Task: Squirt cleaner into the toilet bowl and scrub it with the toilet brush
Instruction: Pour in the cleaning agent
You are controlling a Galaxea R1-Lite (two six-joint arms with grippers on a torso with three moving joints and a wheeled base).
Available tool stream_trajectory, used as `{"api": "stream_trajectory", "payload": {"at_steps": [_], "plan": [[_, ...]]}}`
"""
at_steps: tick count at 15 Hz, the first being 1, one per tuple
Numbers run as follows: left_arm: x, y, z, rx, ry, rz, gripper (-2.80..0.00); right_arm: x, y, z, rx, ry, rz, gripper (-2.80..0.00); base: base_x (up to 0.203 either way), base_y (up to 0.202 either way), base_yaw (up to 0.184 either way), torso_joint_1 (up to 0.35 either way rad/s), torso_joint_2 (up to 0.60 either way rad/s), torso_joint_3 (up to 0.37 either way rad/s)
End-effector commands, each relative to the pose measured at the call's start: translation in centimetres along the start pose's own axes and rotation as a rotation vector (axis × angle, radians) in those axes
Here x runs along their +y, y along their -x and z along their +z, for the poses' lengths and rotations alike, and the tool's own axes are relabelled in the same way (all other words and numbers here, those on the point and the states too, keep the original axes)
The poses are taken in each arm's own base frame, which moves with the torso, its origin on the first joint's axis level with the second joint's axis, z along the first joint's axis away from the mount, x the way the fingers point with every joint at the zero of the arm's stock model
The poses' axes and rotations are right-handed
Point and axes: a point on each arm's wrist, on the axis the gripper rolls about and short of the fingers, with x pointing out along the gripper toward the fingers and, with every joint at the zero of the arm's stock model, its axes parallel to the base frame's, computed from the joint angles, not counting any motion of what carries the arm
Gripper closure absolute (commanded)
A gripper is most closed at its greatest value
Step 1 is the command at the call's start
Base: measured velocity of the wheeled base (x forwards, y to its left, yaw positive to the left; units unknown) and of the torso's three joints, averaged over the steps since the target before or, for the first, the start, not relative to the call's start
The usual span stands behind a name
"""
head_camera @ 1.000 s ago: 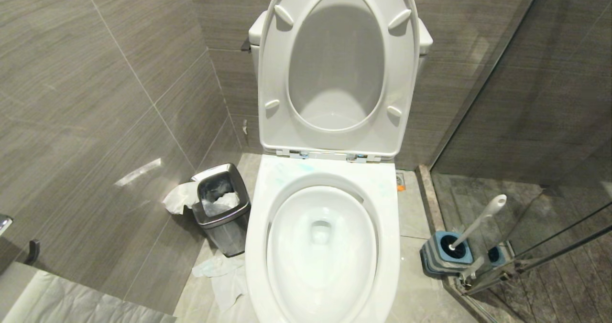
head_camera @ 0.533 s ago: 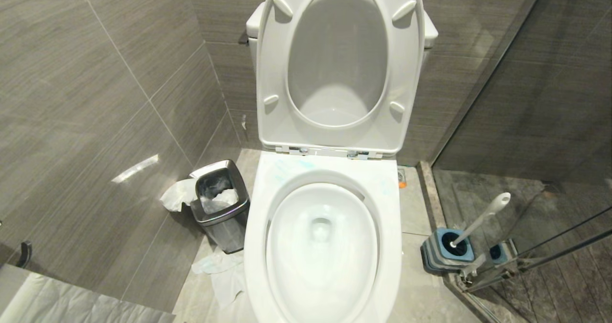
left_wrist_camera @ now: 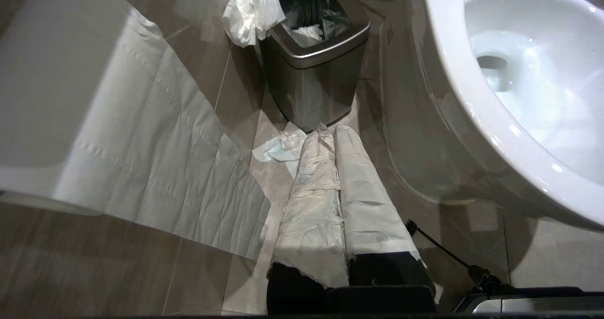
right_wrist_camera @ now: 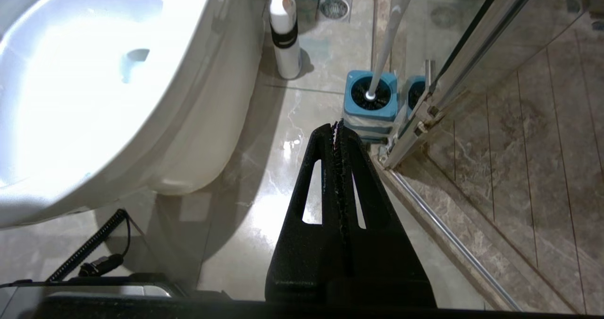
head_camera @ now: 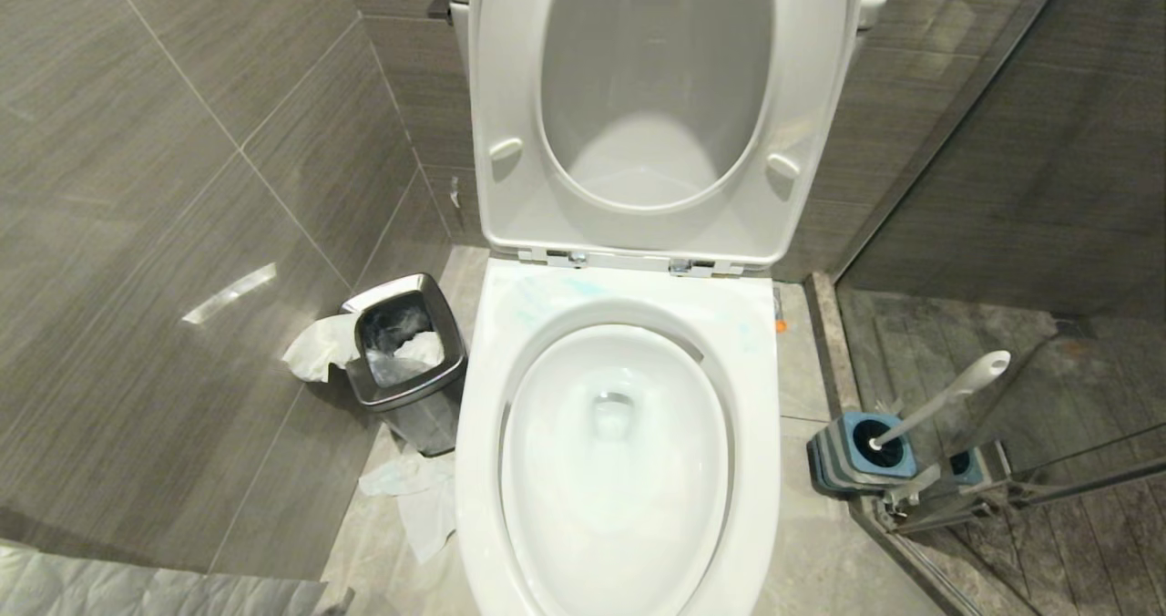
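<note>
Head view runs from a grey tiled wall [head_camera: 164,188] on the left to a square steel bin [head_camera: 401,352] with crumpled paper [head_camera: 314,347] hanging over its rim and more paper [head_camera: 414,497] on the floor beside it. Next comes the toilet bowl [head_camera: 619,470], its seat and lid [head_camera: 656,97] raised against the wall. To the right, by the glass shower door [head_camera: 1002,188], the toilet brush [head_camera: 947,393] leans in its blue holder [head_camera: 861,456]. Neither arm shows in this view.

Left wrist view adds a hanging sheet of toilet paper [left_wrist_camera: 141,135] close to the camera, and the left gripper [left_wrist_camera: 328,132], its paper-wrapped fingers pressed together, pointing at the bin's foot beside the bowl.

Right wrist view alone reveals the cleaner [right_wrist_camera: 285,36], standing upright on the floor between the bowl's base and the brush holder, near a floor drain [right_wrist_camera: 335,7]. The right gripper [right_wrist_camera: 337,125] is pressed together and empty, its tips just short of the holder.
</note>
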Motion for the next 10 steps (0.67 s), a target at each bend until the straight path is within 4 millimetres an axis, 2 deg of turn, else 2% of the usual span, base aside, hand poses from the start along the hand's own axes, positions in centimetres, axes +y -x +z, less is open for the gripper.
{"api": "stream_trajectory", "payload": {"at_steps": [1, 10], "plan": [[0.0, -0.02, -0.04, 0.003, -0.001, 0.0, 0.0, 0.0, 0.0, 0.01, 0.0, -0.001, -0.001, 0.0, 0.0, 0.0, 0.0, 0.0, 0.0, -0.202], [0.0, -0.02, -0.04, 0.003, -0.001, 0.0, 0.0, 0.0, 0.0, 0.01, 0.0, 0.0, 0.0, 0.0, 0.0, 0.0, 0.0, 0.007, 0.0, -0.197]]}}
